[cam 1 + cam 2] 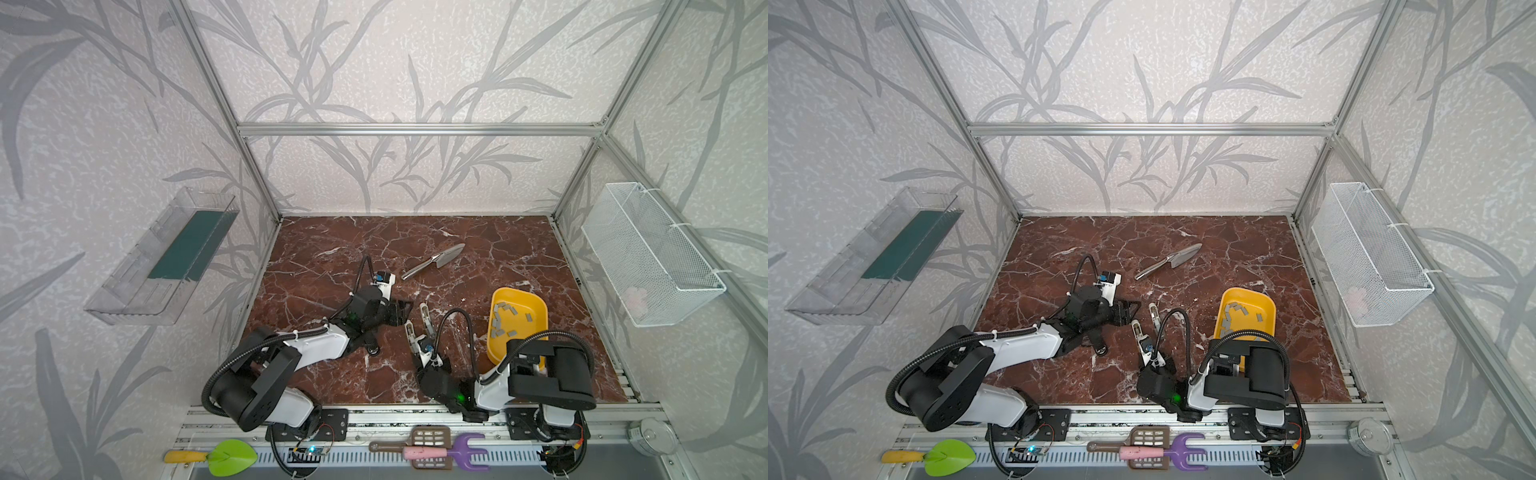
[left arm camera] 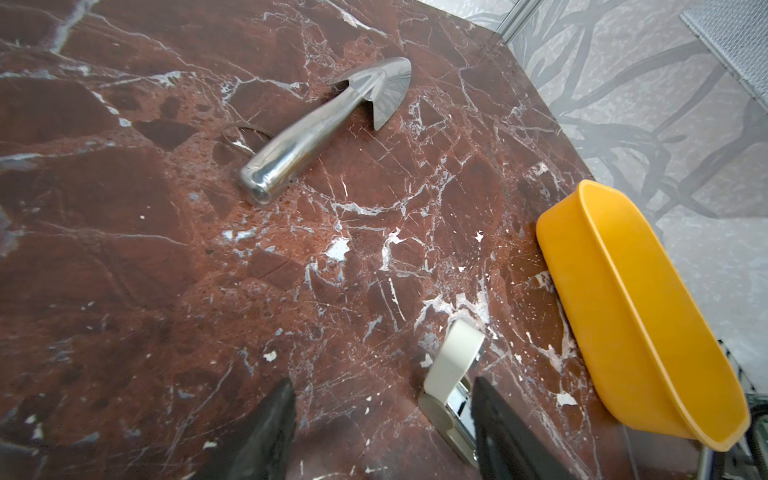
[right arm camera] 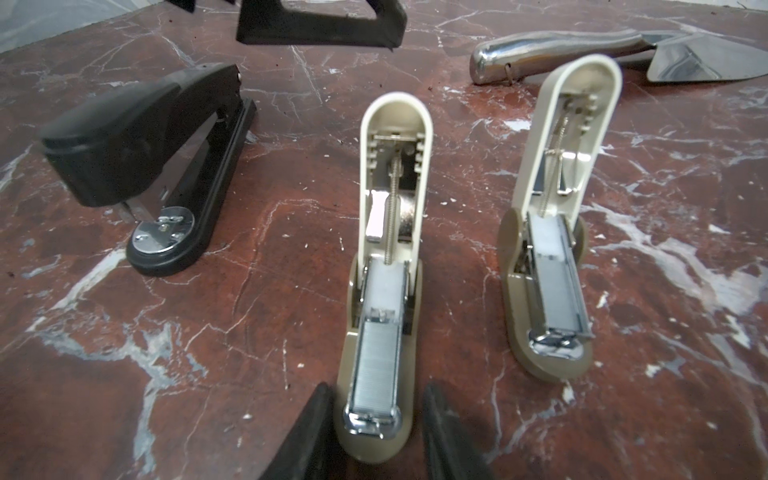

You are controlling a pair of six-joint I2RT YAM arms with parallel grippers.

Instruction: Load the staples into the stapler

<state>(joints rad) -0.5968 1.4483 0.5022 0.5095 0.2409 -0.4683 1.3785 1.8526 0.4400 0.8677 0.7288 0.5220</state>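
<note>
a yellow plastic tub (image 1: 523, 297) on the right of the red-brown marble-patterned tabletop (image 1: 332, 241) holds a loose scatter of small flat grey metal staple strips (image 1: 503, 309). on the left wall a clear plastic bin (image 1: 137, 291) carries a dark green flat sheet (image 1: 189, 247); on the right wall a white wire-mesh basket (image 1: 665, 249) holds something pale pink, too blurred to name.

mid-table, two beige staplers stand with cream lids flipped up. the right gripper (image 3: 376, 386) straddles the front of the near stapler (image 3: 378, 316), whose magazine shows a silver row of staples; whether its fingers press the base, i cannot tell. the second stapler (image 3: 557, 266) sits just beside it, and a black stapler (image 3: 141, 158) stands closed nearby. the left gripper (image 2: 382, 382) is spread wide, pinching nothing. a polished steel trowel (image 1: 434, 261) lies beyond. grey leaf-print wallpaper and aluminium framing enclose the scene.
</note>
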